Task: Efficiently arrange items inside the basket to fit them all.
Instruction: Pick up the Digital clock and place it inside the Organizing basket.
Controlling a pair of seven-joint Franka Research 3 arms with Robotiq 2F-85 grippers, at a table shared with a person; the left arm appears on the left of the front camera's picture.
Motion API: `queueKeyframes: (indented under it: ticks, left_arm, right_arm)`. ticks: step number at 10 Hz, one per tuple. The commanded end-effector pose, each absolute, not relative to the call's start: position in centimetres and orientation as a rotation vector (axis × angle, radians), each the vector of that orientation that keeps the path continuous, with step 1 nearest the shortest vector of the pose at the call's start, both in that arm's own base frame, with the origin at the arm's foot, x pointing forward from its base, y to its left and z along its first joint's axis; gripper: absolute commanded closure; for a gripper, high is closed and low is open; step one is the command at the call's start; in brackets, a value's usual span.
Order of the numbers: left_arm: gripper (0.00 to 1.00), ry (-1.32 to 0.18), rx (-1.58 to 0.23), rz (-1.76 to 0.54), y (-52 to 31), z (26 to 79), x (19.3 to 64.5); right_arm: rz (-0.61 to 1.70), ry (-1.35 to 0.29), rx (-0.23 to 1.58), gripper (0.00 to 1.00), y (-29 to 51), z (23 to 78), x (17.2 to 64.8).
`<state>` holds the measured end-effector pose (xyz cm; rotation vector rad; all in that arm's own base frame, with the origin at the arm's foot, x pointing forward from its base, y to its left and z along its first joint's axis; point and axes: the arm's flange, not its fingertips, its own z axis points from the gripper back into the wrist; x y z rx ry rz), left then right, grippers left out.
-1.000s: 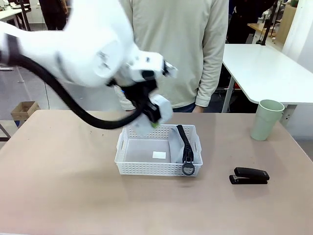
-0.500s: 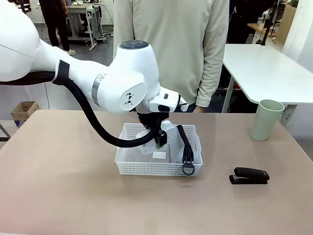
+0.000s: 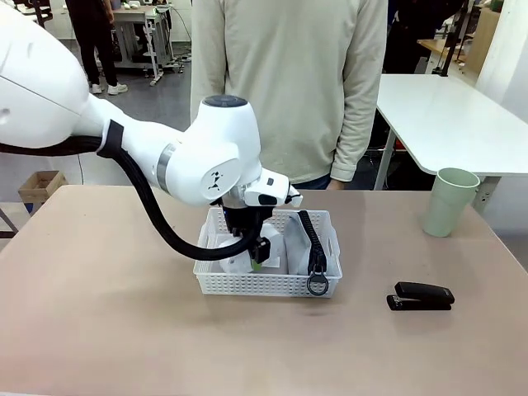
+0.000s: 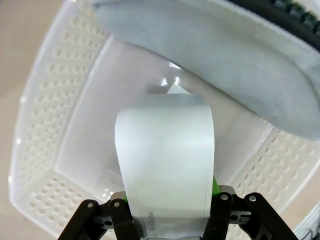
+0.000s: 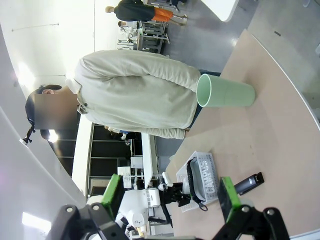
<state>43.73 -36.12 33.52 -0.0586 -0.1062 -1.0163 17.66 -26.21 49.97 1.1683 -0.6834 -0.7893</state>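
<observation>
Already the pouch sits in the basket; left fingers grip the block inside it, right fingers spread open; cup and stapler wait on the counter.

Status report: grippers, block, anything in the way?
Left gripper shut on white block, low inside basket. Right gripper open, empty. Pouch beside block in basket; cup, stapler out on table.

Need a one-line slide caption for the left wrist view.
The left jaws hold the white block inside the basket, beside the grey pouch.
</observation>
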Motion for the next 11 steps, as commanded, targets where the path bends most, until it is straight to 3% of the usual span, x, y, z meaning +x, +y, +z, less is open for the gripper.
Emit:
queueKeyframes:
  ticks: [1,7,8,9,11]
  left_arm:
    - [0.48,-0.077,-0.047,-1.007,-36.99,32.75,44.02]
    - [0.48,-0.09,-0.051,-1.007,-36.88,32.69,44.33]
    - [0.14,-0.087,-0.062,-1.004,-36.87,32.64,44.35]
    - [0.0,-0.084,-0.065,-1.015,-36.86,32.6,44.39]
    - [0.0,-0.077,-0.075,-1.016,-36.8,32.51,44.33]
  right_arm:
    - [-0.772,-0.705,1.184,0.0,-26.28,50.14,17.83]
    - [-0.772,-0.705,1.184,0.0,-26.28,50.14,17.83]
    - [-0.772,-0.705,1.184,0.0,-26.28,50.14,17.83]
    - [-0.772,-0.705,1.184,0.0,-26.28,50.14,17.83]
    - [-0.772,-0.705,1.184,0.0,-26.28,50.14,17.83]
